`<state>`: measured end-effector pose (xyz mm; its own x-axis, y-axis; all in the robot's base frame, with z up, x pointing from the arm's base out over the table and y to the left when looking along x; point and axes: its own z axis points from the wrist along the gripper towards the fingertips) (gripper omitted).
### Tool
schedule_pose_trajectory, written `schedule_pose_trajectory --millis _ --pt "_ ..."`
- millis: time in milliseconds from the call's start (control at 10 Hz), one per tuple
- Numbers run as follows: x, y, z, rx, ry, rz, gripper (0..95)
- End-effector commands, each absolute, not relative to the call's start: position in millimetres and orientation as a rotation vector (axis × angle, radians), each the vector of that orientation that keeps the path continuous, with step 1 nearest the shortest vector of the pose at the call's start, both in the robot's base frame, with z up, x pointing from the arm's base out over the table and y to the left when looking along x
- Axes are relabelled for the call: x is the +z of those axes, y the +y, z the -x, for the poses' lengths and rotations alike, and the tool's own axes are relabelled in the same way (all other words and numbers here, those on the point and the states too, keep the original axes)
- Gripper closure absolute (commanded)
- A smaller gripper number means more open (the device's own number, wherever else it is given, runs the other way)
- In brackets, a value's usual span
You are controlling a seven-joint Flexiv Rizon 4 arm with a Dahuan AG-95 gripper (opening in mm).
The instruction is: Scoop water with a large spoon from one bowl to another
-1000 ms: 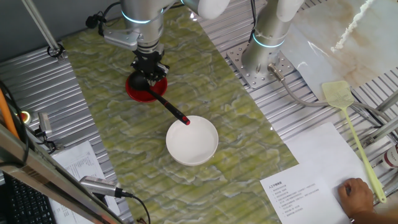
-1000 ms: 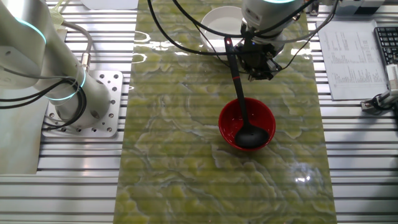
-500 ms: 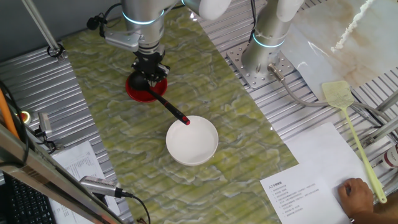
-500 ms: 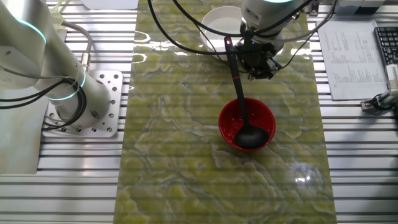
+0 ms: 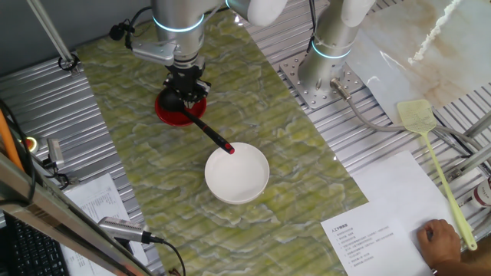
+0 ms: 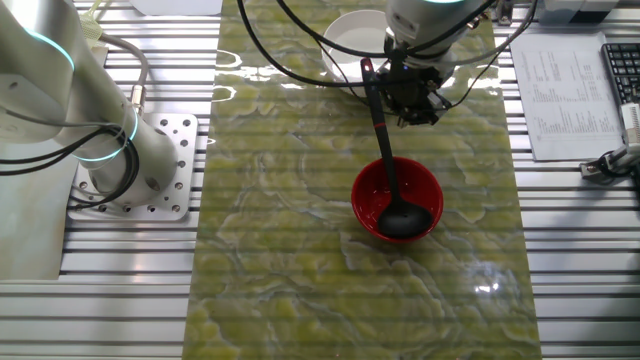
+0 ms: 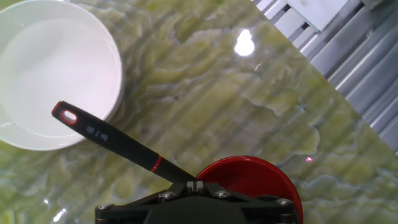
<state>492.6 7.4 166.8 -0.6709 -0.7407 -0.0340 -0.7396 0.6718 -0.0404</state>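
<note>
- Over the last second almost nothing has shifted: my gripper (image 6: 408,98) stays closed and empty above the large spoon (image 6: 385,150), its head still down in the red bowl (image 6: 368,190), so no scoop has left for the white bowl (image 5: 236,172).
- Only the other fixed view shows the head in the bowl; the hand view hides it, and I cannot make out the water.

Glossy silver-white arm (image 5: 178,27) segments with glowing cyan rings at the joints, black cables looped around, ending in a black gripper (image 6: 404,92) with silver screws
</note>
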Motion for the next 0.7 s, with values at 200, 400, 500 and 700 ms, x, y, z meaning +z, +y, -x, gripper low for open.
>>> schedule_pose_trajectory --millis 200,400,500,700 --pt "165 11 -493 -0.038 2.76 1.391 95.0" --pt "163 16 -492 -0.042 2.739 1.435 95.0" --pt "162 18 -492 -0.043 2.719 1.473 95.0" --pt "160 22 -491 -0.045 2.678 1.549 95.0"
